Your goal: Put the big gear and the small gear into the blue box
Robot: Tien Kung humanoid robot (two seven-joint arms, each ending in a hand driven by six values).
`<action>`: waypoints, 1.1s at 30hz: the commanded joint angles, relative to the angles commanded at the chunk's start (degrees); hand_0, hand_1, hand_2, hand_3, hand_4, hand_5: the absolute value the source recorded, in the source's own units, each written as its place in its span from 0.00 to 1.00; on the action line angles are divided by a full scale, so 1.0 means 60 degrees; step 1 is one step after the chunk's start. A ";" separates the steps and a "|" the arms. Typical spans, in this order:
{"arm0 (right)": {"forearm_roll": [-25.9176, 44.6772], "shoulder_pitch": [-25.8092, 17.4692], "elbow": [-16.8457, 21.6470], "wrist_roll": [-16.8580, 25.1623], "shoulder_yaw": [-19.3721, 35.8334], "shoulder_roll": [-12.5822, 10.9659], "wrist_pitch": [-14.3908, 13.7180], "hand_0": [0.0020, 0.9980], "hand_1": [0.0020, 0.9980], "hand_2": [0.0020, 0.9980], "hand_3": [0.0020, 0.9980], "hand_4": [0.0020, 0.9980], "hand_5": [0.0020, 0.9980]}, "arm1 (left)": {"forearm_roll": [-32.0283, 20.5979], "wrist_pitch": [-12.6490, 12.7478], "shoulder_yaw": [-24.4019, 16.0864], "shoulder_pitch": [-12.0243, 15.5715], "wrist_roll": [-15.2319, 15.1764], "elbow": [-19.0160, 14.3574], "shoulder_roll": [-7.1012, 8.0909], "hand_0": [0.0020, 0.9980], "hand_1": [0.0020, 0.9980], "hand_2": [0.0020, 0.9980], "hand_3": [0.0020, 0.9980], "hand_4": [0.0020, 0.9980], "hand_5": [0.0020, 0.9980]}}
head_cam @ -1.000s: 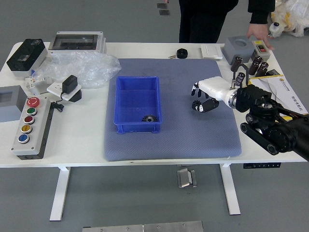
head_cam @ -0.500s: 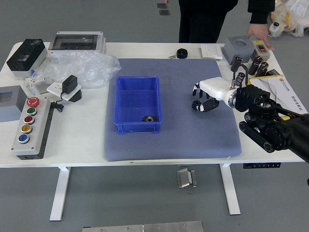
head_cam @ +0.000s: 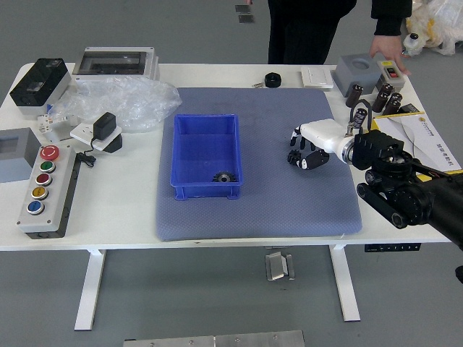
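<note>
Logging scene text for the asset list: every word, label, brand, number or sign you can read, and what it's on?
None that I can read.
Yellow-edged sheet: any print too small to read.
Button box: no legible lettering by its coloured buttons.
Small device with a yellow-green face, by the person's hand: marks too small.
</note>
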 joint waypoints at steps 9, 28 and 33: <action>0.0012 -0.0043 -0.0059 -0.0021 -0.0042 0.0075 -0.0060 0.45 0.42 0.52 0.65 0.68 0.28 | -0.0007 -0.0001 0.0019 0.0008 0.0000 0.0000 0.0015 0.89 0.88 0.85 0.85 0.73 0.30; 0.0116 -0.0123 -0.0086 -0.0115 -0.0169 0.0126 -0.0393 0.49 0.37 0.46 0.58 0.51 0.37 | 0.0003 -0.0003 0.0014 0.0008 -0.0003 0.0000 0.0031 0.89 0.88 0.85 0.85 0.74 0.31; 0.0124 -0.0127 -0.0095 -0.0114 -0.0196 0.0126 -0.0401 0.49 0.37 0.46 0.57 0.51 0.36 | 0.0005 -0.0005 0.0008 0.0009 -0.0007 0.0000 0.0027 0.89 0.88 0.85 0.85 0.74 0.31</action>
